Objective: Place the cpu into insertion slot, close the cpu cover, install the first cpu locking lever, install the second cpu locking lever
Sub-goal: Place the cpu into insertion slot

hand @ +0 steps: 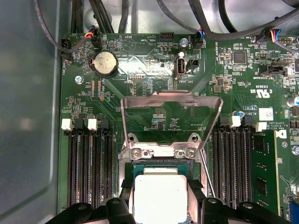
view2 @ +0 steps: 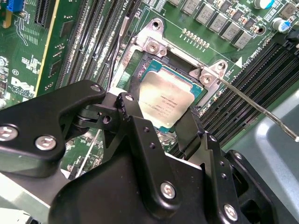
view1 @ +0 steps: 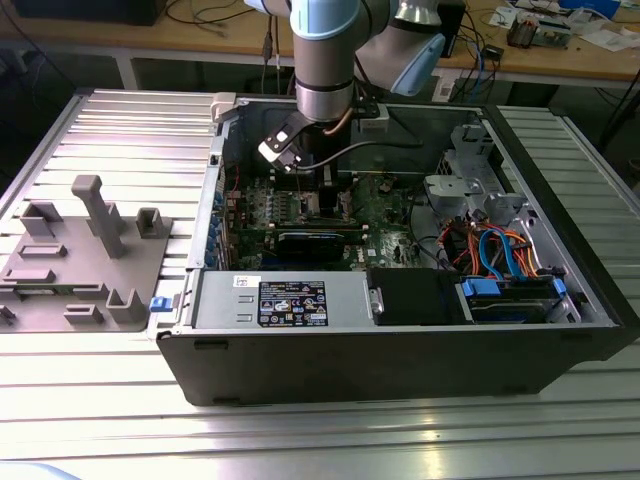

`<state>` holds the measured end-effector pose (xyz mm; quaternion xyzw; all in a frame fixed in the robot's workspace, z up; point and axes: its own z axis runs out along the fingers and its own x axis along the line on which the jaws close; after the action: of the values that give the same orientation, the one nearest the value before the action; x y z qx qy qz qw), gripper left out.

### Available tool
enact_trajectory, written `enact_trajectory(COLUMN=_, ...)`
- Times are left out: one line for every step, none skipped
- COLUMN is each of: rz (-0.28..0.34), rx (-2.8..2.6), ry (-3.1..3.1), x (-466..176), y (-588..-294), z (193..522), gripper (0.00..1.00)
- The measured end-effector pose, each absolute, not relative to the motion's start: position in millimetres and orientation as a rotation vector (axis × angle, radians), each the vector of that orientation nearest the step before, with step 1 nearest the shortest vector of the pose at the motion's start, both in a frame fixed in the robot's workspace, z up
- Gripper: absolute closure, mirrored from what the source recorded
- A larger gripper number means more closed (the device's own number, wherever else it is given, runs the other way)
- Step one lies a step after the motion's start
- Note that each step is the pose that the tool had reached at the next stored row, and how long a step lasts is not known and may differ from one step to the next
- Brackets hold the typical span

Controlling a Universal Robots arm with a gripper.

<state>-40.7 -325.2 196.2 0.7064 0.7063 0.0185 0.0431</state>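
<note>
Gripper point(hand: 163, 205) straddles the chip point(view2: 166, 98) at the socket point(view2: 156, 65), cover point(hand: 140, 100) raised; whether it grips the chip cannot be told.

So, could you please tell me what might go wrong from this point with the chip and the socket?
1. The cpu is at the insertion slot with the gripper right over it. I cannot tell if it sits flat, so any sideways drag might shift it.
2. The cpu cover stands raised just beyond and could drop onto the gripper.
3. The loose locking lever beside the slot could snag.
</note>
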Motion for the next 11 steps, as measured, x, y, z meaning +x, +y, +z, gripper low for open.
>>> enact_trajectory(rz=0.056, rx=2.160, ry=2.160, x=-40.7, y=-325.2, z=196.2, gripper=0.46)
enact_trajectory(rz=0.056, rx=2.160, ry=2.160, x=-40.7, y=-325.2, z=196.2, gripper=0.46)
enact_trajectory(rz=0.056, rx=2.160, ry=2.160, x=-40.7, y=-325.2, z=196.2, gripper=0.46)
enact_trajectory(rz=0.056, rx=2.160, ry=2.159, x=-40.7, y=-325.2, z=196.5, gripper=0.46)
enact_trajectory(rz=0.057, rx=2.160, ry=2.159, x=-40.6, y=-325.0, z=198.0, gripper=0.46)
enact_trajectory(rz=0.056, rx=2.159, ry=2.159, x=-40.7, y=-325.1, z=198.7, gripper=0.46)
enact_trajectory(rz=0.052, rx=2.158, ry=2.157, x=-40.8, y=-325.2, z=199.6, gripper=0.46)
enact_trajectory(rz=0.051, rx=2.157, ry=2.156, x=-40.8, y=-325.2, z=200.2, gripper=0.46)
enact_trajectory(rz=0.048, rx=2.155, ry=2.155, x=-40.8, y=-325.2, z=200.5, gripper=0.46)
enact_trajectory(rz=0.046, rx=2.153, ry=2.154, x=-40.8, y=-325.2, z=200.5, gripper=0.46)
enact_trajectory(rz=0.044, rx=2.153, ry=2.154, x=-40.8, y=-325.3, z=200.6, gripper=0.46)
